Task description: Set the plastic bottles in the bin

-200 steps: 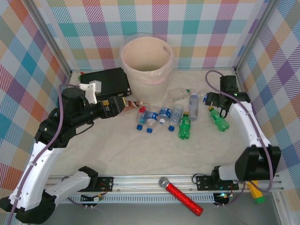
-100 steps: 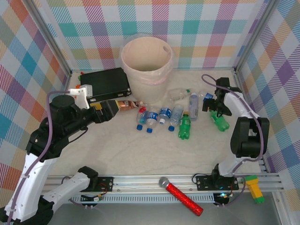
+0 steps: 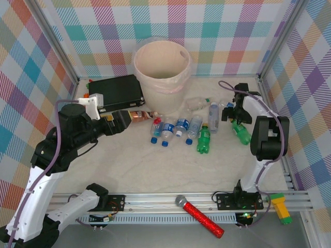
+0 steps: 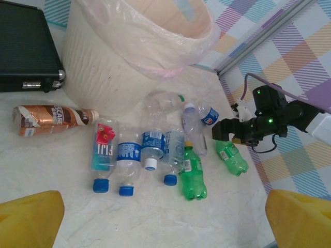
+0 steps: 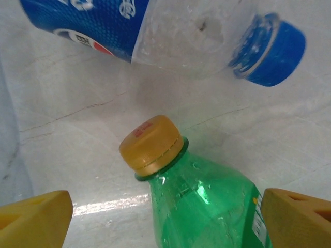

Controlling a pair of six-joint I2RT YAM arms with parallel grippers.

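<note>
Progress: the large round pale beige bin (image 3: 161, 64), in the upper middle of the top view, shows no bottle inside as far as one can look into it; I judge the task to be near its beginning.
Left to do: the small plastic bottles (image 3: 178, 127) all lie on the table (image 3: 155, 165) in front of the bin, in the middle of the frame.
Bottle being reached for: a green plastic bottle with a yellow cap (image 5: 207, 201), at the middle right of the top view, a little apart from the row.
Its axis: it lies flat with its long axis diagonal. In the right wrist view the cap points to the upper left and the body runs to the lower right.
Fingers, right: the right gripper (image 5: 165, 212) is spread, one finger on each side of the bottle's shoulder, and neither touches it.
Fingers, left: the left gripper (image 4: 165, 222) is spread wide with nothing between the fingers, and it looks toward the row.
</note>
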